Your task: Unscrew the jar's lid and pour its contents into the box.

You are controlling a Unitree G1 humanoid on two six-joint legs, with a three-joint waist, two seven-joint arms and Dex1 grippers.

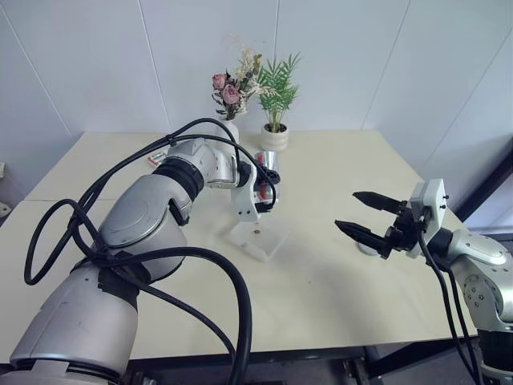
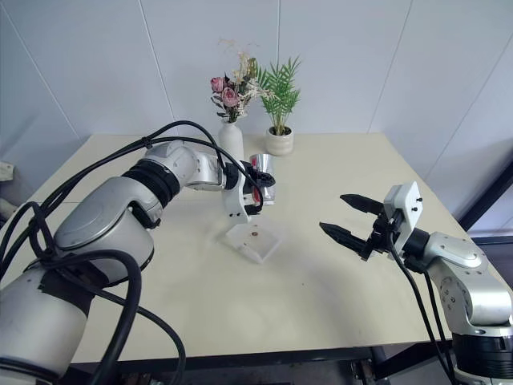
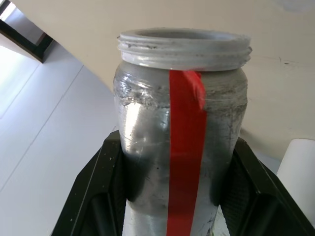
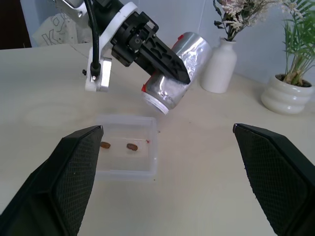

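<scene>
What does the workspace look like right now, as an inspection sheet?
Surface: beige table.
Job's things: jar, lid off, tilted mouth-down over the clear box; two brown bits inside the box.
Clutter: white vase with flowers, potted plant, small packet.
Grippers: left gripper shut on the jar; right gripper open, nothing between its fingers.
Cables: black cables along the left arm.
Surroundings: white panelled walls.

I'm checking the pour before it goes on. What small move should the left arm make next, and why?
Probably hold the tilt a moment, then shake lightly. The left pincer grips the open jar, mouth angled down over the box, where two brown bits already lie. Whether more remain inside cannot be seen.
</scene>
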